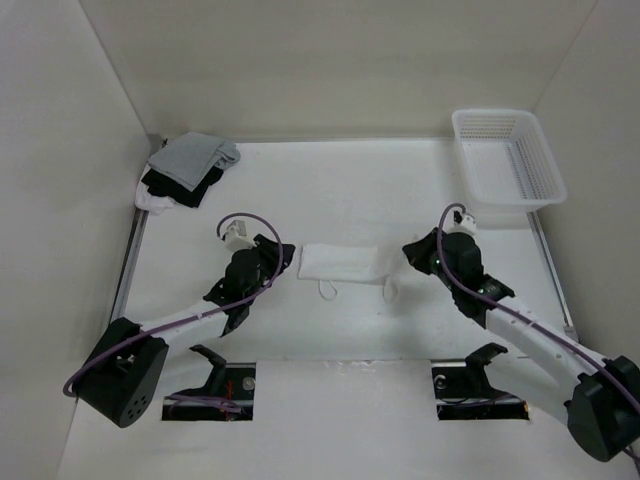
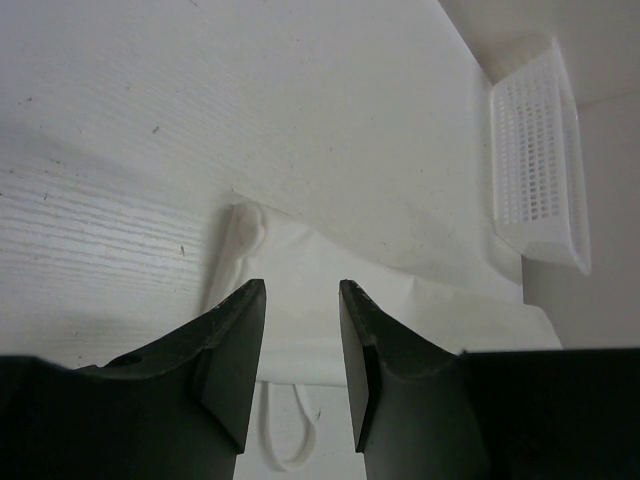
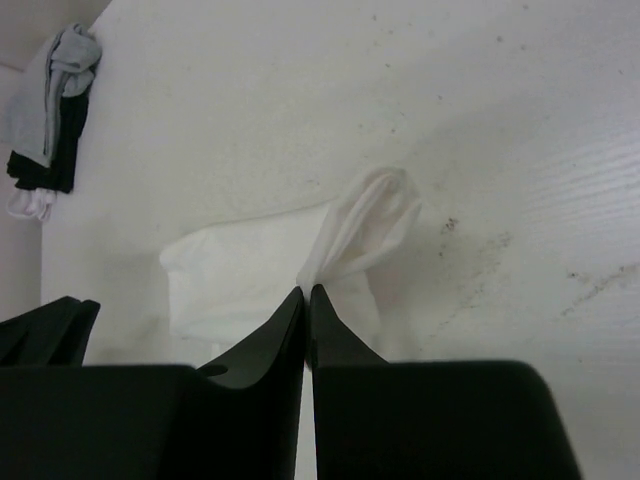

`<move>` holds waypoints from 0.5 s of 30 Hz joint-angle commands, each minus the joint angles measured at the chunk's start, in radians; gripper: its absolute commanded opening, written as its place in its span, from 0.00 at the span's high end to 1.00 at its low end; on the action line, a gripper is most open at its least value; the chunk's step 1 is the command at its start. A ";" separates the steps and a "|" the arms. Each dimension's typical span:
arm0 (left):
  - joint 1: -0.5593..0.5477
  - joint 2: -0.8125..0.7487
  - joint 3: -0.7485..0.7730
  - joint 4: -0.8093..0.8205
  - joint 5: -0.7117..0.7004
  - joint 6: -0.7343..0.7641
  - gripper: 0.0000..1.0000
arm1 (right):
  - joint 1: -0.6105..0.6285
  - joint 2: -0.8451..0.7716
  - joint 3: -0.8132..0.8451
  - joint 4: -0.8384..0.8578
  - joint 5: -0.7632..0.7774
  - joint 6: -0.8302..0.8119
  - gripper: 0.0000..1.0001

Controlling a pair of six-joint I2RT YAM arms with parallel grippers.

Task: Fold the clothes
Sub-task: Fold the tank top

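While the white clothes lie between the two grippers with their right end lifted, the table has lots of bare room past them. Ahead of the left gripper the table runs on, wide and open, up to the back wall. Far ahead and off to that gripper's right, a white basket sits by the table's corner, well apart from the clothes. Far ahead of the right gripper and off to its left, a pile of grey, black and white things lies by the table's edge. The table ahead of this gripper and to its right is bare, with a few small dark specks.

The left gripper's jaws stand partly apart, with a clear gap between them. The end edge of the clothes lies just under and ahead of that gap. A thin string loop lies on the table below the gap, on the near side. These fingers do not touch the cloth.

The right gripper's jaws are pressed together. They pinch a bit of the clothes, and a fold of cloth stands up just past the tips. The rest of the clothes spreads ahead and to the left of that gripper.
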 commanded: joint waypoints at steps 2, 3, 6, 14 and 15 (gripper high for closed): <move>-0.007 -0.007 0.017 0.023 0.001 -0.022 0.65 | 0.087 0.037 0.165 -0.153 0.088 -0.159 0.91; -0.007 -0.012 0.014 0.025 0.001 -0.023 0.65 | 0.113 0.065 0.199 -0.164 0.095 -0.176 0.91; -0.007 -0.027 0.001 0.025 0.004 -0.026 0.65 | 0.204 0.170 0.300 -0.186 0.126 -0.214 0.91; 0.020 -0.088 -0.043 0.023 0.010 -0.032 0.64 | 0.417 0.535 0.622 -0.262 0.172 -0.260 0.90; 0.023 -0.099 -0.048 0.022 0.011 -0.032 0.64 | 0.438 0.583 0.664 -0.276 0.172 -0.260 0.90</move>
